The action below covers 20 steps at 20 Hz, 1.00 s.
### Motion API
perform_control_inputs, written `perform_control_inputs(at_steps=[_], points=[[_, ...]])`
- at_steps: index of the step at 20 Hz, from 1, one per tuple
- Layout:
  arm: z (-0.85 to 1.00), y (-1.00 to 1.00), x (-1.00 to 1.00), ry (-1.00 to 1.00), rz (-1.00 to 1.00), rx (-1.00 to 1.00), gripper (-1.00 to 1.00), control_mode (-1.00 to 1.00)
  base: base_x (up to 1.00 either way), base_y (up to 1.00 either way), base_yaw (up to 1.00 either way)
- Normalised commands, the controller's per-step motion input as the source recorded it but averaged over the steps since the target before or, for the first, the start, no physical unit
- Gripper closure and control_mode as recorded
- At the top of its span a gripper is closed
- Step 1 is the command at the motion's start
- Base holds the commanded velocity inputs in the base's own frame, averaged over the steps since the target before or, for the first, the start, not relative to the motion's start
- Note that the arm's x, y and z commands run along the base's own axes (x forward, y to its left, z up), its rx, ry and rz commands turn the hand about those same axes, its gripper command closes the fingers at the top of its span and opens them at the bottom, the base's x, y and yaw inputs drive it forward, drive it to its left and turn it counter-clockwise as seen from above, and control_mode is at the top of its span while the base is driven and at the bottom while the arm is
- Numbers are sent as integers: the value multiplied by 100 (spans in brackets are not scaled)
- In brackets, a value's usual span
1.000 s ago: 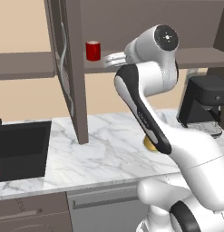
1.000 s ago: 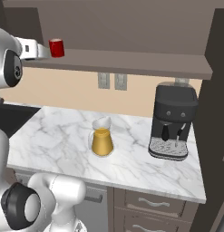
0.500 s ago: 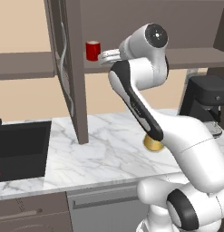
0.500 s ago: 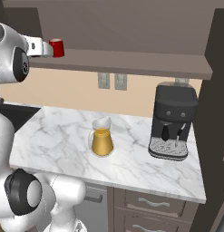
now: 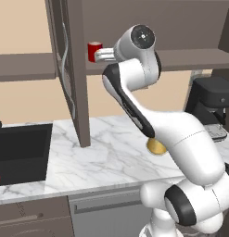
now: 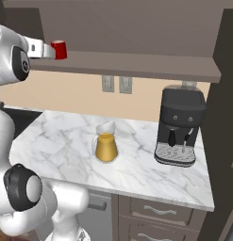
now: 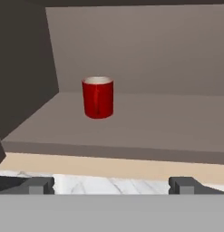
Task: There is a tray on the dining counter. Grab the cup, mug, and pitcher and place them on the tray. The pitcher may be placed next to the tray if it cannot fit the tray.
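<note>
Left base view, left to right: a black sink (image 5: 21,150) occupies the lower left, set into the marble table (image 5: 102,159). An open cabinet door (image 5: 69,69) hangs in the upper centre-left. Just right of it, the mug (image 5: 94,51) stands on the shelf (image 5: 28,65) in the upper centre, with the hand (image 5: 103,55) level with it and just beside it; contact cannot be told from this angle. A sliver of the pitcher (image 5: 156,146) shows on the table at centre right, mostly hidden by the arm. A black coffee machine (image 5: 213,104) stands at the right edge.

Right base view: hand and mug sit at upper left; the pitcher stands upright at centre of the table; the coffee machine stands right of centre.

Hand view: the mug stands upright in the upper centre-left on the shelf, well clear of both fingertips (image 7: 38,185) (these sit at the bottom edge, spread wide). The hand is released and grasps nothing.
</note>
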Motion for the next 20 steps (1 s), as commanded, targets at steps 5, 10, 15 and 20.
perform_control_inputs(at_steps=[5, 10, 15, 20], points=[[0, 0, 33, 1, 0, 5, -100, -100, 0, 0, 0], [0, 0, 39, 3, 1, 2, -100, -100, 0, 0, 0], [-1, 1, 29, 0, 1, 0, -100, -100, 0, 0, 0], [-8, 7, 22, 0, 3, 0, -100, -100, 0, 0, 0]])
